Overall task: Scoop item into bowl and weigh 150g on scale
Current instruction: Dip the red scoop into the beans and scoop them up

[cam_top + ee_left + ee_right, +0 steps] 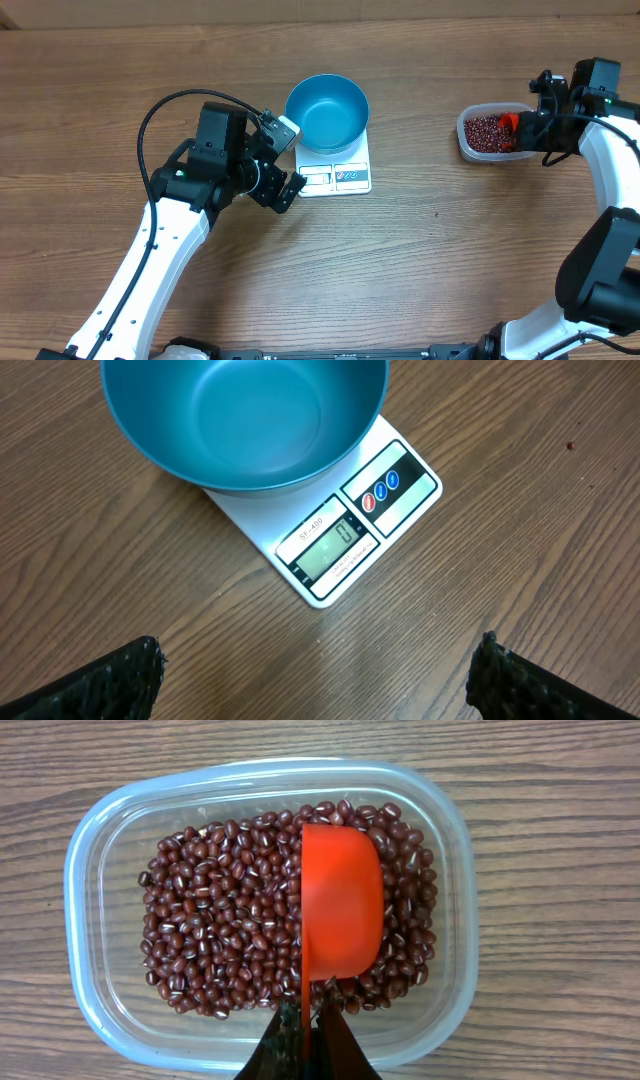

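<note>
An empty blue bowl [327, 112] [245, 420] rests on the white scale [337, 176] [345, 535] at mid-table; the scale's display faces the front edge. My left gripper [281, 158] [318, 672] hovers open just left of the scale, nothing between its fingers. Far right, dark red-brown beans [486, 132] [220, 935] fill a clear tub [466, 133] [90, 870]. My right gripper [527, 122] [308, 1030] is shut on the handle of an orange scoop [509, 121] [340, 900], which is turned on its side down in the beans.
Wood-grain table [420, 260] all round. The left arm's black cable [165, 105] loops above its wrist. A tiny red speck [570, 446] lies on the wood right of the scale.
</note>
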Controlling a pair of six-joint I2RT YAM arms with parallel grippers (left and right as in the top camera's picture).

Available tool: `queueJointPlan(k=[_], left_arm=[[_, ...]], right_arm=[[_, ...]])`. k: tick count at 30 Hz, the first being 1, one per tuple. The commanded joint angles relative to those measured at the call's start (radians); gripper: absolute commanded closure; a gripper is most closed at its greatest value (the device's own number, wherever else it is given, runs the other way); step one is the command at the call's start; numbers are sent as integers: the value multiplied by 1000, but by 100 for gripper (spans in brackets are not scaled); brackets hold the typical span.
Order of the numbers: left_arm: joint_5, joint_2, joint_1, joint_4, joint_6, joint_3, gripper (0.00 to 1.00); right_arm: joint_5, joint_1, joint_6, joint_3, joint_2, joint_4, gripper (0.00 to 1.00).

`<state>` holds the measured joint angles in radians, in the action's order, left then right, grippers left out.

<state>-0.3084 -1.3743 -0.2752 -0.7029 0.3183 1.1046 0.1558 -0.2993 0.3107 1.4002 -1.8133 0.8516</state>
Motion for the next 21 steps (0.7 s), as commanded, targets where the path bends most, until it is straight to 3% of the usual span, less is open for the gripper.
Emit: queueJointPlan(k=[1, 21], left_arm=[[-21, 15, -7, 1, 23, -2, 0], [-21, 15, -7, 1, 23, -2, 0]], right_arm=[[17, 0, -3, -25, -13, 2, 96], [325, 1, -3, -143, -13, 9, 96]])
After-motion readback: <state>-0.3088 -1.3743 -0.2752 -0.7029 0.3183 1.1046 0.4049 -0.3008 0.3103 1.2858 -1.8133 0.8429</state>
